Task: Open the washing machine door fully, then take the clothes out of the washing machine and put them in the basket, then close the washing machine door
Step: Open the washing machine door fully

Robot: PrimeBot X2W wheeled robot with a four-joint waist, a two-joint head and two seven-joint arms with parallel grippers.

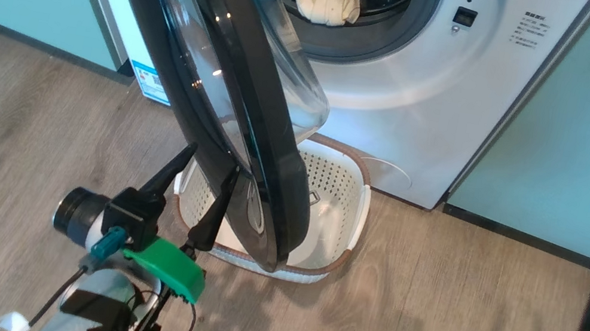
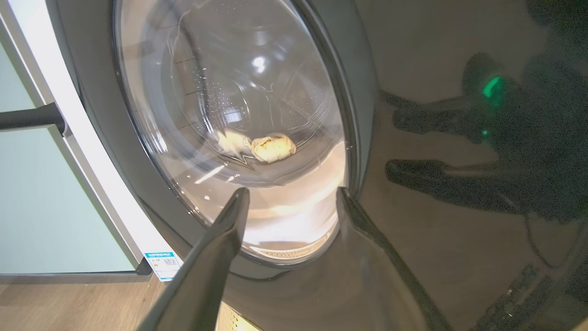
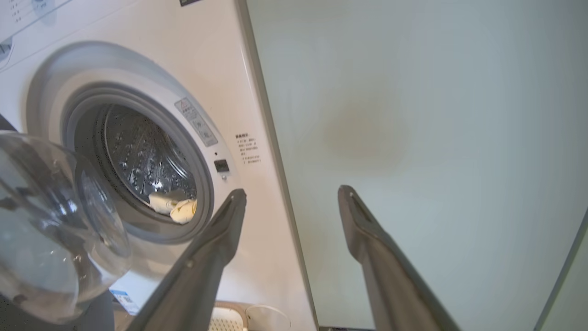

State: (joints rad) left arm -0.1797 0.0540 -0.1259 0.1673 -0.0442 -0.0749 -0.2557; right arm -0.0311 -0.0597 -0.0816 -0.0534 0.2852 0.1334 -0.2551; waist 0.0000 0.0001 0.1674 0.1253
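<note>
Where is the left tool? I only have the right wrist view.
Observer: The left tool is open, at the outer face of the door near its lower edge. I can't tell if it touches.
Operator: How does the door stand over the floor?
Observer: It juts out from the washer, about edge-on in the head view, and hangs over the middle of the basket.
Operator: Anything in the basket yet?
Observer: The part to the right of the door is bare inside. The door hides the rest.
</note>
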